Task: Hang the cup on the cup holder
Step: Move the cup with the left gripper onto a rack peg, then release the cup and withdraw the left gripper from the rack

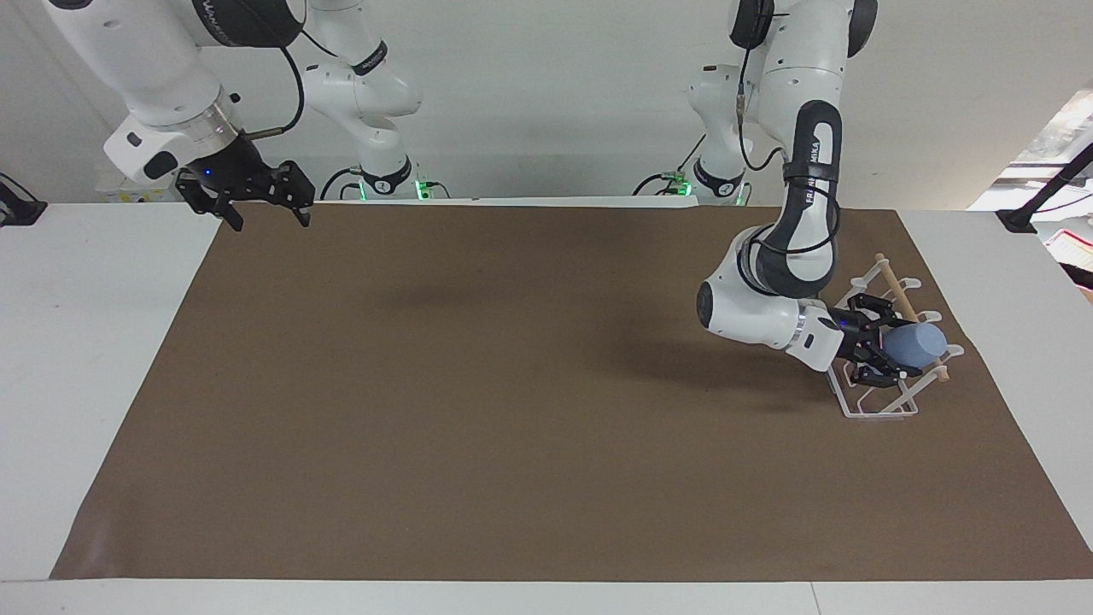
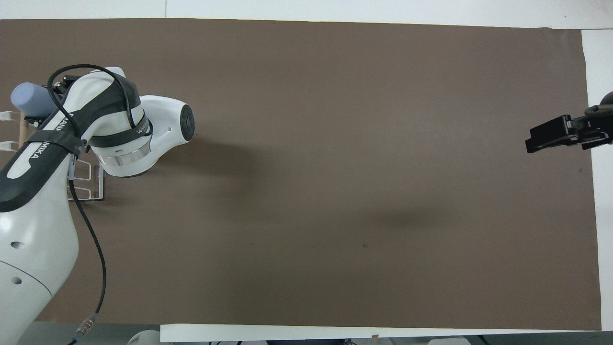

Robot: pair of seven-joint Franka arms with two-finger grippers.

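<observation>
My left gripper (image 1: 891, 346) is shut on the light-blue cup (image 1: 917, 343), held on its side with its narrow base pointing away from the wrist. The cup is low over the white wire cup holder (image 1: 878, 410), close beside its wooden dowel (image 1: 893, 284). I cannot tell whether the cup touches a prong or the dowel. In the overhead view the cup (image 2: 28, 97) shows past the left arm, which covers most of the holder (image 2: 90, 186). My right gripper (image 1: 267, 215) is open and empty, waiting above the mat's corner at the right arm's end; it also shows in the overhead view (image 2: 558, 134).
A brown mat (image 1: 478, 401) covers most of the white table (image 1: 94, 359). The cup holder stands near the mat's edge at the left arm's end. A black clamp (image 1: 1020, 220) sits on the table at that end.
</observation>
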